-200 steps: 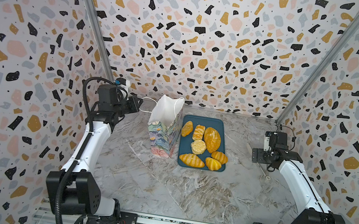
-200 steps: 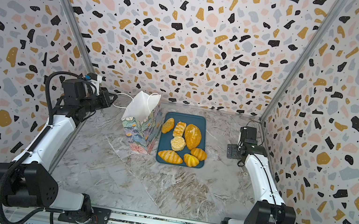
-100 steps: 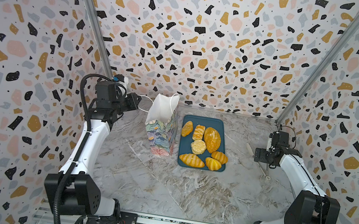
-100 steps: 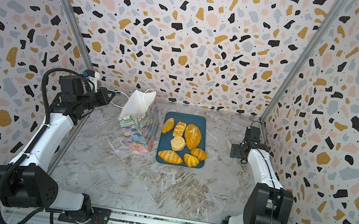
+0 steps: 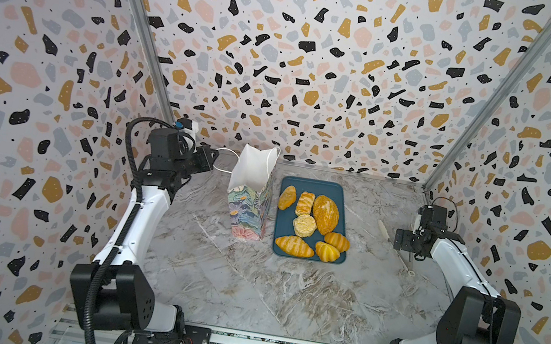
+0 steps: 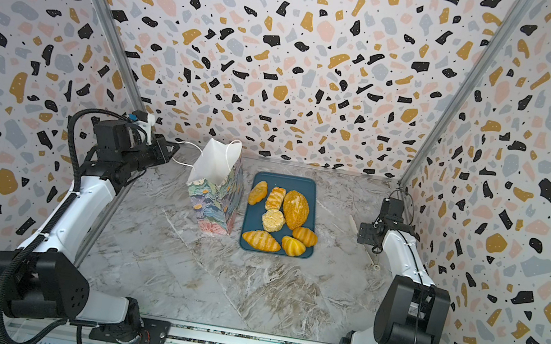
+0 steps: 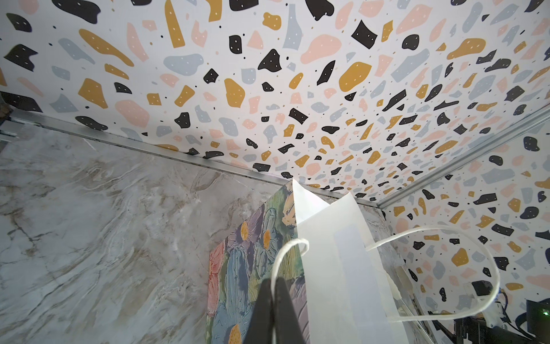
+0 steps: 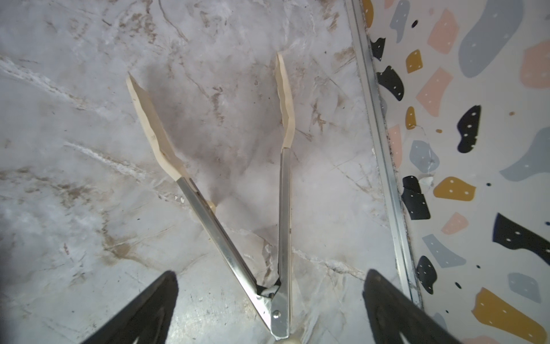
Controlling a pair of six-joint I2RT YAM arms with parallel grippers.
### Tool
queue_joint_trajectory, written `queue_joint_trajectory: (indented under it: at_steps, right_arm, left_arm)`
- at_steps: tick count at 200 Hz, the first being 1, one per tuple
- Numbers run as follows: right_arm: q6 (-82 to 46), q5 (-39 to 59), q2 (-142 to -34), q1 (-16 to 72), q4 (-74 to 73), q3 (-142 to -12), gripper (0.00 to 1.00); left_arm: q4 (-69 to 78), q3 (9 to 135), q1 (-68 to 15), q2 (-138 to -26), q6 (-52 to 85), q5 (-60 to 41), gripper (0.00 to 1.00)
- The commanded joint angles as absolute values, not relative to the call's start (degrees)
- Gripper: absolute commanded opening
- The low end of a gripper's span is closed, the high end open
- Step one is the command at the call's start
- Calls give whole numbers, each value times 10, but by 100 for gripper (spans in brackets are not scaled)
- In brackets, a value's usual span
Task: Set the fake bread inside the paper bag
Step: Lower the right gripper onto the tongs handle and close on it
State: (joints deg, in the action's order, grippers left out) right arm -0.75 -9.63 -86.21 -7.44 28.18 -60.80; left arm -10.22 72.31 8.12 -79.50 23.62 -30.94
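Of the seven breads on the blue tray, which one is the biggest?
The seeded oval loaf at the blue tray's far right, beside the plaited pastry: browner, speckled, and plainly longer and wider than the other six.

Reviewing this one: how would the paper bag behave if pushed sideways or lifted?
Likely tippy: the paper bag stands tall and narrow. Probably light and easily crushed; its thin white walls fold at the mouth. The left gripper, shut on one cord handle, offers only floppy restraint, so a push could swing it.
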Motion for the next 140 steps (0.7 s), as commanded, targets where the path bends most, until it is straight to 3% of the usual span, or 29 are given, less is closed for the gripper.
queue_joint_trajectory:
  at_steps: [1,52,140]
  right_arm:
    - [2,-80,-860,-76,272,-594,99]
    - [14,-120,-918,-77,283,-611,99]
    - [20,-79,-968,-76,265,-622,99]
  left_arm:
    - [-50,701,81,-782,246,-315,0]
    - [-45,688,81,-772,244,-297,0]
    - [-49,682,81,-765,234,-274,0]
